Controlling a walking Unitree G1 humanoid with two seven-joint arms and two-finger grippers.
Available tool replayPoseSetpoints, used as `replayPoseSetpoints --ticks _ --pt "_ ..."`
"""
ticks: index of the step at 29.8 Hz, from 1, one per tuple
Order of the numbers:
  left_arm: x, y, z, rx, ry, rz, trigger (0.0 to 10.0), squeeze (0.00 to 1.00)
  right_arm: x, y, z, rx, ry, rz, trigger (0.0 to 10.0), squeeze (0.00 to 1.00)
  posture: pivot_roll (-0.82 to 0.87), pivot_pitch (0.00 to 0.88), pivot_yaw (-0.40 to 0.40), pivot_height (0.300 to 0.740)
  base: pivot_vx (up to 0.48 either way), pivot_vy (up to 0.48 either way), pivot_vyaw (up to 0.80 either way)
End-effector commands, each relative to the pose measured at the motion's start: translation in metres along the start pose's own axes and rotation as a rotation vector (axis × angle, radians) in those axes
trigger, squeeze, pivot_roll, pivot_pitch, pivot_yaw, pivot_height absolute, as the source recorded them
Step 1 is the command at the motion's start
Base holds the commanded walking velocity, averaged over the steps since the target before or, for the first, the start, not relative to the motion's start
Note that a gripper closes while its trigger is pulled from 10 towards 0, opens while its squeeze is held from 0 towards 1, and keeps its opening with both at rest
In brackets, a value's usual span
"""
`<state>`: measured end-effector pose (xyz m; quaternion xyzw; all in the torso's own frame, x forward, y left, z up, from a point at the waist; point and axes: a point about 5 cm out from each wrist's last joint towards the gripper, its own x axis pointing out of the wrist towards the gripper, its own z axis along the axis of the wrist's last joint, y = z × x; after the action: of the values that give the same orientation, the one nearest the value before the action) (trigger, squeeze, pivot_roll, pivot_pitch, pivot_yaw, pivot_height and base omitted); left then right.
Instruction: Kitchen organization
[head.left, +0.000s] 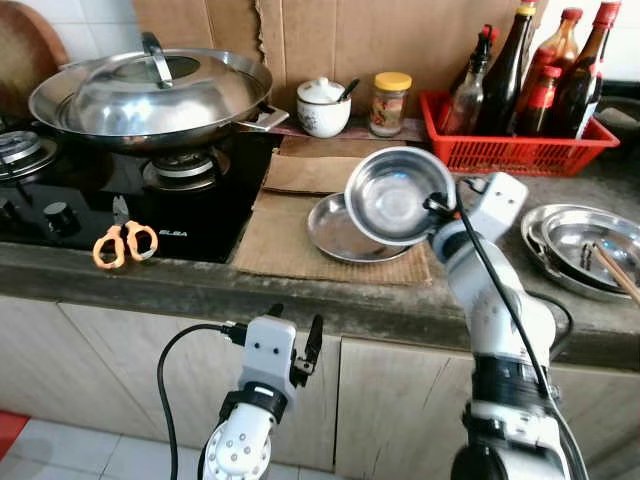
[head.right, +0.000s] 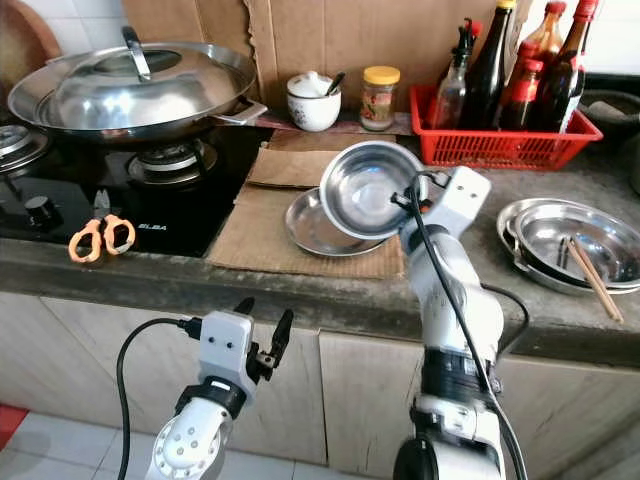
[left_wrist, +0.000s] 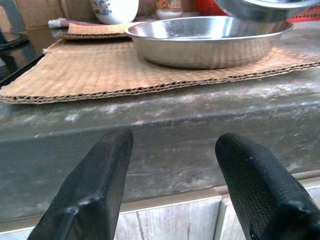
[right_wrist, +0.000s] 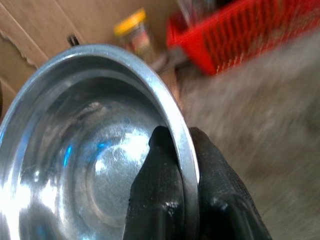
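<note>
Nearest the camera, the left hand (head.left: 297, 340) is held level just in front of the worktop (head.left: 300, 300) edge with its two black fingers (left_wrist: 90, 195) spread and nothing between them; it looks along the stone front toward the cardboard mat (left_wrist: 100, 75) beyond it, seemingly idle while the other arm works.

The right hand (head.left: 437, 203) is raised over the mat and clamps the rim of a steel bowl (head.left: 398, 195), one finger (right_wrist: 160, 185) inside the wall and one outside. That rim pinch is probably why the bowl hangs tipped on edge: its open mouth faces back toward the robot and slightly up, its base toward the far wall, so its axis runs roughly front to back, not upright.

Just beneath the held bowl a shallow steel dish (head.left: 340, 232) rests on the mat, likely the spot the bowl belongs to or came from. To the hand's right lie more steel plates (head.left: 580, 240) with chopsticks (head.left: 617, 270); behind it stands a red basket (head.left: 510, 150) of bottles. Far to its left are orange scissors (head.left: 125, 243) and a lidded wok (head.left: 150, 95).
</note>
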<state>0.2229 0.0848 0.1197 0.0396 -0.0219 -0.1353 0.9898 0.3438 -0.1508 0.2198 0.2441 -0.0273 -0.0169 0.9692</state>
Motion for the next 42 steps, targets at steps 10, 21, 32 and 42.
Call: replayPoseSetpoints --ticks 10,21,32,42 --pt "0.001 0.001 0.0 -0.001 -0.004 0.0 10.0 0.0 -0.043 0.032 0.0 -0.406 -0.275 0.147 0.0 0.0 0.04 0.045 -0.025 0.74 0.0 0.0 0.0" --pt "0.0 0.002 0.003 0.001 -0.019 -0.002 10.0 0.0 -0.054 0.043 0.002 -0.53 -0.395 0.192 0.0 0.0 0.04 0.046 -0.021 0.74 0.0 0.0 0.0" --pt "0.0 0.003 0.004 0.007 -0.034 0.009 10.0 0.0 -0.055 0.044 0.005 -0.699 -0.49 0.174 0.0 0.0 0.04 0.044 -0.02 0.74 0.0 0.0 0.0" --pt "-0.001 0.002 0.005 0.012 -0.04 0.003 10.0 0.0 -0.049 0.036 0.002 -0.686 -0.459 0.127 10.0 0.0 0.04 0.038 -0.022 0.74 0.0 0.0 0.0"
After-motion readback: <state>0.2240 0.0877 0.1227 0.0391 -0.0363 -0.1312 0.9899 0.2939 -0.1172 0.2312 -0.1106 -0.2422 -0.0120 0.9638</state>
